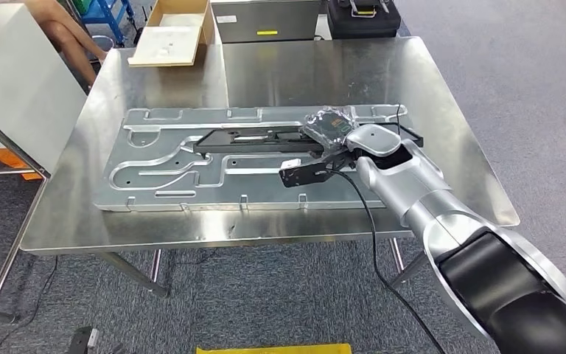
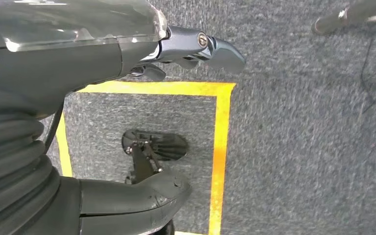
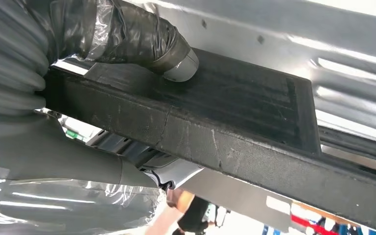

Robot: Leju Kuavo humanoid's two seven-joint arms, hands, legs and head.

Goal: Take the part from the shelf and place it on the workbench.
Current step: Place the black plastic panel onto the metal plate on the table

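Observation:
A long black part [image 1: 265,140] lies along the middle of a large silver stamped plate [image 1: 155,184] on the steel workbench [image 1: 442,110]. My right hand [image 1: 337,133], wrapped in clear plastic, grips the part just right of its middle. In the right wrist view its thumb [image 3: 174,61] presses on the part's flat ribbed face [image 3: 245,103] and the rest of the hand [image 3: 54,147] curls beneath. I cannot tell whether the part's weight rests on the plate. My left hand [image 2: 103,54] hangs over the floor, fingers apart, holding nothing.
At the bench's back left stands a cardboard box [image 1: 173,33] with a white foam insert. Behind the bench are a grey case [image 1: 265,18] and a black case [image 1: 361,18]. A white board [image 1: 15,81] leans at the left, a person's leg [image 1: 66,33] beyond it. Yellow floor tape [image 2: 220,147] lies below.

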